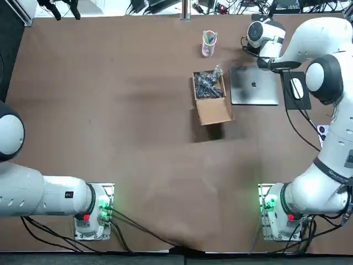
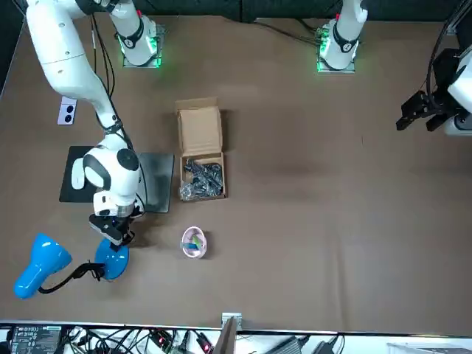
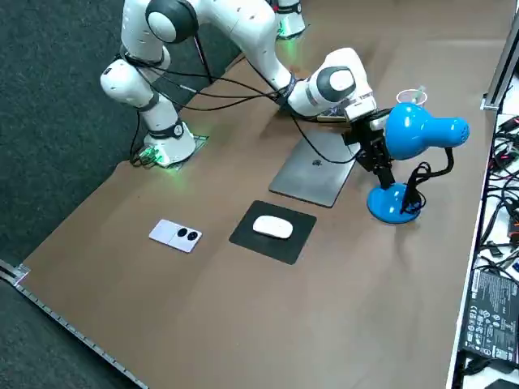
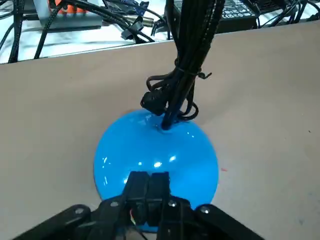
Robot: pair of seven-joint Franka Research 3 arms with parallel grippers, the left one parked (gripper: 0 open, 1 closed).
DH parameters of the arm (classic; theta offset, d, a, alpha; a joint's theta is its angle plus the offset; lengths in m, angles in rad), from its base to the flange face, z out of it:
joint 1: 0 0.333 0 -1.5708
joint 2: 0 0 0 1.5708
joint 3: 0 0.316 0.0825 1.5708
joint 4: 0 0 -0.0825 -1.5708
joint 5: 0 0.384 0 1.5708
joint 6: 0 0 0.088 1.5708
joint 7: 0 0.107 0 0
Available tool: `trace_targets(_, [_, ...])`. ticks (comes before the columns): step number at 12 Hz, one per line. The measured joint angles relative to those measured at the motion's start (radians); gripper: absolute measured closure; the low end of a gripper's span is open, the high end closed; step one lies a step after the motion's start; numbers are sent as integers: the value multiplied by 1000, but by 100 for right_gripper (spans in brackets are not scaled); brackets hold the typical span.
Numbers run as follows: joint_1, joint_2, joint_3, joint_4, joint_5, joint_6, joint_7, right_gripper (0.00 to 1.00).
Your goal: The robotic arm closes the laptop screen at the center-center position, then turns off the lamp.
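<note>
- While the right end effector [image 4: 148,186] hangs low over the lamp's base [image 4: 155,150], its two fingers are pressed together with no gap, and nothing is clamped between them. The tips sit at the edge of the blue dome; whether they press on it cannot be told.
- Clock directions below are as seen from overhead, with 12 o'clock away from the robot.
- The lamp [image 3: 424,132] stands on the brown bench [image 1: 110,110] near its far edge, at about 12 o'clock of the laptop [image 1: 253,85].
- The lamp head leans out toward 3 o'clock of the base, and a bundled black cord [image 4: 187,45] rises from the top of the dome.
- The laptop lies flat with its lid shut and the logo facing up, at about 2 o'clock from the bench's middle.
- An open cardboard box [image 1: 210,96] holding dark, tangled items sits just beside the laptop at its 9 o'clock.
- A pink cup [image 1: 209,43] of pens stands at 12 o'clock of the box, apart from it.
- A white mouse [image 3: 272,228] rests on a black pad [image 3: 243,237] at 3 o'clock of the laptop.
- A small white device [image 3: 177,235] with two dark circles lies at about 5 o'clock of the pad.
</note>
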Motion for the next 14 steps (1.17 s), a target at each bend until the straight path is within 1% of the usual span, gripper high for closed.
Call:
trace_targets(8, [-10, 19, 0, 26, -25, 17, 1, 98])
trace_targets(14, [-11, 21, 0, 29, -26, 19, 1, 98])
